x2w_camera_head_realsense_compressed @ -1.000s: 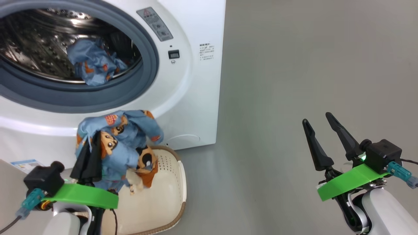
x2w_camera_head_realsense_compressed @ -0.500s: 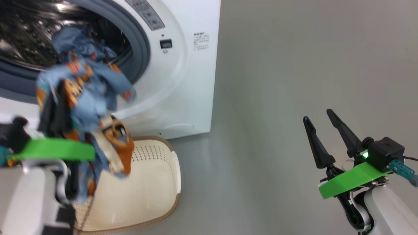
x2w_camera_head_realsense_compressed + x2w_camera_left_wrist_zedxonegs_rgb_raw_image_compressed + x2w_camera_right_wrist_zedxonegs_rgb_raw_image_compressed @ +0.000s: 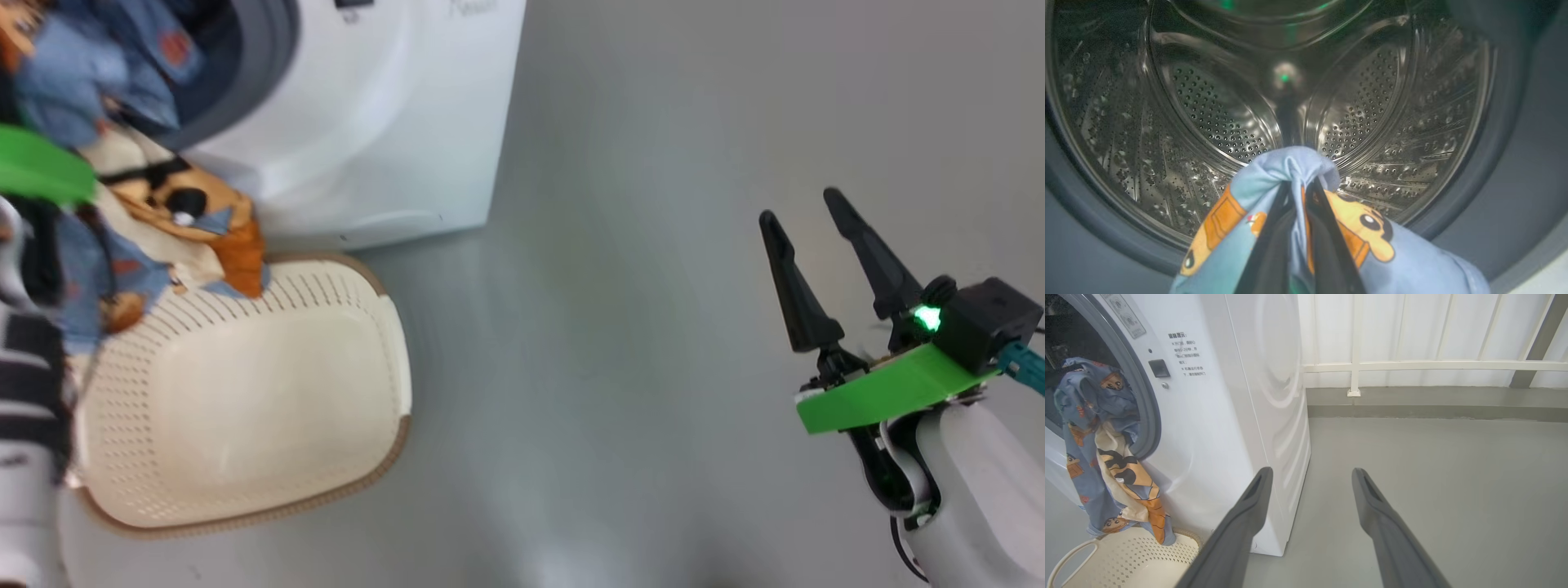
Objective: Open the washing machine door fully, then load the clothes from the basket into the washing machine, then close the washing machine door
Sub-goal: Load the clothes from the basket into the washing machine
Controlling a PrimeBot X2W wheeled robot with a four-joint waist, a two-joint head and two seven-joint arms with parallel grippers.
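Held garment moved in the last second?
Yes. Relative to the washing machine, the garment moved from over the basket to the drum mouth, held by the left gripper.

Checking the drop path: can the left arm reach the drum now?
Likely yes. The left gripper, shut on the garment, faces the open drum with nothing between; the garment's tail hangs outside, down to the basket, and may drag.

Head view: I see motion blur smearing the clothes (image 3: 175, 208) and washing machine (image 3: 384, 114) under soft, even light; a pale sheen lies on the floor (image 3: 653, 343). Left wrist view: dim drum (image 3: 1208, 114), specular glints, green reflection. Right wrist view: bright, sharp.
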